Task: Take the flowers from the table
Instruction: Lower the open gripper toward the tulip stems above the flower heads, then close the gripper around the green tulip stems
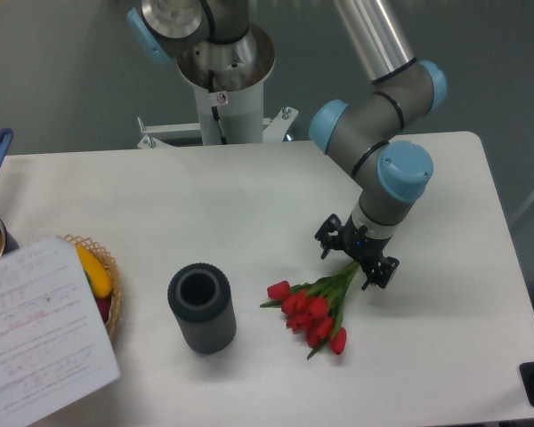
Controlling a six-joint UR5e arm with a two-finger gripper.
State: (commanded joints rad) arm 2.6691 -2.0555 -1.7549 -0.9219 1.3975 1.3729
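The flowers (313,313) lie flat on the table (249,205), blooms nearest the front edge, right of the vase (201,308). Farther back, my gripper (356,259) hangs spread wide, fingers either side of the stems, holding nothing.

Pincer (355,261) hides flowers (313,311) stem ends; paper sheet (37,342) cut off by edge.

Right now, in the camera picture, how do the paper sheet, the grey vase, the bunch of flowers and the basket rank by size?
1. paper sheet, largest though partly cut off.
2. flowers and vase: look too similar to rank.
3. basket: mostly hidden under the paper, so unsure.
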